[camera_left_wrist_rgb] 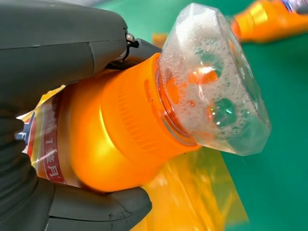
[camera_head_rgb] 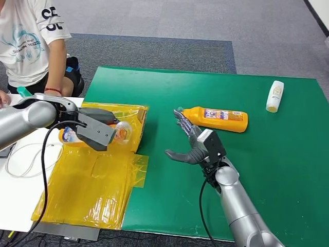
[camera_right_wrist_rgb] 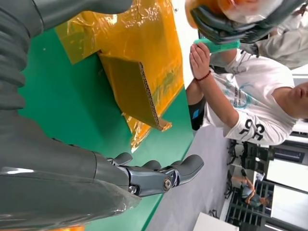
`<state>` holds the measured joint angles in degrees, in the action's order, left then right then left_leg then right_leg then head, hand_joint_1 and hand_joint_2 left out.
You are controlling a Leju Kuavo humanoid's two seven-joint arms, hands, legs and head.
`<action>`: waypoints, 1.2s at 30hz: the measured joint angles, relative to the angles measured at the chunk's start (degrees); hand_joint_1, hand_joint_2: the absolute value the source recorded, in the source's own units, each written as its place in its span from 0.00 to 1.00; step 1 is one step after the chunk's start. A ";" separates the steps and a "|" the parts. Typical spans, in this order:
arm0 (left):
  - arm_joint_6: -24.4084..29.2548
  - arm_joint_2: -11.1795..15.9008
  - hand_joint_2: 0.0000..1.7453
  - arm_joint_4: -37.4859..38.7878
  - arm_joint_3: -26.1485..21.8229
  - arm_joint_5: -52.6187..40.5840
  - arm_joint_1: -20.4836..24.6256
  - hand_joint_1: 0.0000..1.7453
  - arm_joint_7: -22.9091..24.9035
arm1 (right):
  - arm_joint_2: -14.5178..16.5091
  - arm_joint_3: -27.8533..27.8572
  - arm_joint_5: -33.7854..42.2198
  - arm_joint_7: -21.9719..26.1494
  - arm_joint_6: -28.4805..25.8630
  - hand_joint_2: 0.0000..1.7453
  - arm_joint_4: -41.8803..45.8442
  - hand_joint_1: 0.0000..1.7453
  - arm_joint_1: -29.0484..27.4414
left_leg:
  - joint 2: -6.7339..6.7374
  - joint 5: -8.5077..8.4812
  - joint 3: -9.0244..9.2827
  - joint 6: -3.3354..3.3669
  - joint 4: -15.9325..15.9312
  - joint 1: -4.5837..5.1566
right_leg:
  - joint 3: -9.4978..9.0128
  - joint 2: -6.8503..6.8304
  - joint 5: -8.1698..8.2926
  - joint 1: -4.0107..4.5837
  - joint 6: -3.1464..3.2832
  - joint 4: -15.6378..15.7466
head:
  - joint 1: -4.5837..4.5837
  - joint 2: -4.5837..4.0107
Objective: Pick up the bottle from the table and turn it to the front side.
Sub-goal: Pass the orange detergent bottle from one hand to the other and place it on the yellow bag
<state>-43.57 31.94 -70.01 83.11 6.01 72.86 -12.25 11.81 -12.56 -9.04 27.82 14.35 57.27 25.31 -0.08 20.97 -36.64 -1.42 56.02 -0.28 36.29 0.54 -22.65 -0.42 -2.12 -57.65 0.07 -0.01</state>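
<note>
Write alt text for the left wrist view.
The left robot hand grips an orange bottle on its side, its clear cap foamy inside. Beneath lie yellow film and a green mat; another orange bottle lies beyond.

A green worktop [camera_head_rgb: 163,92] fills the middle of the head view. An orange bottle [camera_head_rgb: 215,119] lies on its side near the centre, cap end pointing left. A small white bottle [camera_head_rgb: 274,96] lies well apart, toward the far right edge. Crinkled yellow sheeting [camera_head_rgb: 89,190] overlaps the worktop's left edge, with a taped cardboard piece [camera_head_rgb: 140,123] on it.
</note>
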 joint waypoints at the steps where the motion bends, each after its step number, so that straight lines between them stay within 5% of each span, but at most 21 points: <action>1: -1.17 -0.25 1.00 0.55 0.47 0.75 -0.01 1.00 -0.33 | 0.19 -0.01 -0.15 0.04 0.18 1.00 -0.24 0.00 0.18 | 0.00 0.00 -0.01 0.00 0.00 0.00 | 0.00 0.00 0.00 0.00 0.00 0.00 | 0.00 0.00; 7: -4.14 -1.63 1.00 4.34 2.89 4.44 -0.82 1.00 -2.85 | 1.45 -0.59 -0.37 0.23 0.61 1.00 -2.07 0.00 1.86 | 0.00 -0.01 -0.02 -0.01 0.00 0.00 | 0.01 -0.01 0.00 0.00 0.00 0.00 | 0.00 -0.01; 17: 1.49 -2.42 1.00 7.57 3.45 7.17 -3.76 1.00 -10.64 | 1.90 -1.45 -0.26 0.56 0.41 1.00 -3.37 0.00 2.10 | 0.00 -0.02 -0.03 -0.02 0.00 0.00 | 0.02 -0.01 0.00 0.00 0.00 0.00 | -0.01 -0.02; 29: 3.24 -2.10 1.00 8.65 0.98 4.28 -6.56 1.00 -11.16 | 1.90 -2.06 -0.10 0.55 0.03 1.00 -3.41 0.00 2.00 | -0.01 -0.02 -0.04 -0.03 0.00 0.00 | 0.04 -0.01 0.00 0.01 0.00 0.00 | 0.00 -0.01; 30: 3.15 -2.10 1.00 8.73 0.93 4.06 -6.60 0.96 -10.98 | 1.90 -2.15 -0.09 0.55 0.03 1.00 -3.41 0.00 2.00 | -0.01 -0.02 -0.04 -0.03 0.00 0.00 | 0.04 -0.01 0.00 0.01 0.00 0.00 | 0.00 0.00; 34: 2.73 -2.06 1.00 8.98 0.91 3.76 -6.66 0.00 -10.58 | 1.90 -2.43 -0.08 0.55 0.03 1.00 -3.41 0.00 2.00 | -0.01 -0.02 -0.05 -0.03 0.00 0.00 | 0.04 -0.01 0.00 0.00 0.00 0.00 | 0.00 -0.01; 36: 2.65 -2.03 1.00 9.14 0.87 3.65 -6.66 0.00 -10.31 | 1.90 -2.46 -0.09 0.55 0.03 1.00 -3.41 0.00 2.00 | -0.01 -0.02 -0.05 -0.03 0.00 0.00 | 0.04 -0.01 0.00 0.00 0.00 0.00 | 0.00 -0.01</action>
<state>-40.93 29.91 -60.88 83.98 9.66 66.20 -22.55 13.70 -15.02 -9.13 28.37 14.38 53.86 27.32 -0.09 20.95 -36.69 -1.45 56.02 -0.28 36.32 0.53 -22.65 -0.42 -2.12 -57.65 0.07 -0.01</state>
